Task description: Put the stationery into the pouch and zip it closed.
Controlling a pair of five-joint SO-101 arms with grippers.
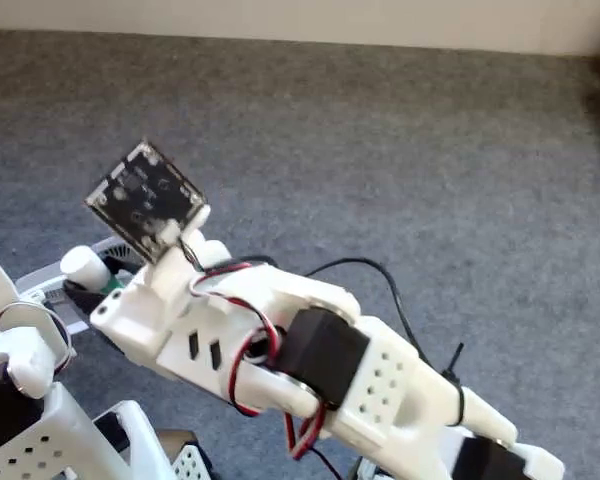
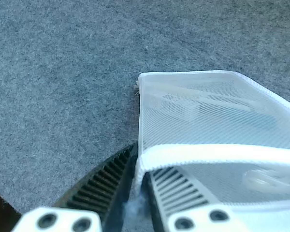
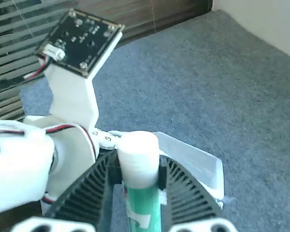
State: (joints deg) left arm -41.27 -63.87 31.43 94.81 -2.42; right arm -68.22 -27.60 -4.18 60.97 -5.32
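Observation:
A white mesh pouch (image 2: 217, 121) is held up over the grey carpet, with a pale block (image 2: 176, 106) and other pieces showing through the mesh. My left gripper (image 2: 141, 166) is shut on the pouch's white zip band (image 2: 208, 153) at its near corner. My right gripper (image 3: 137, 171) is shut on a glue stick (image 3: 139, 154), green with a white cap, held just over the pouch (image 3: 195, 162). In the high view the glue stick's cap (image 1: 84, 265) sits at the far left, beside the right arm (image 1: 230, 320), which partly covers the pouch.
Grey carpet (image 1: 400, 140) stretches open behind and to the right. The left arm's camera board (image 1: 145, 200) stands up close to the glue stick. A pale wall (image 1: 330, 20) bounds the far edge. Slatted blinds (image 3: 19, 29) are behind in the right wrist view.

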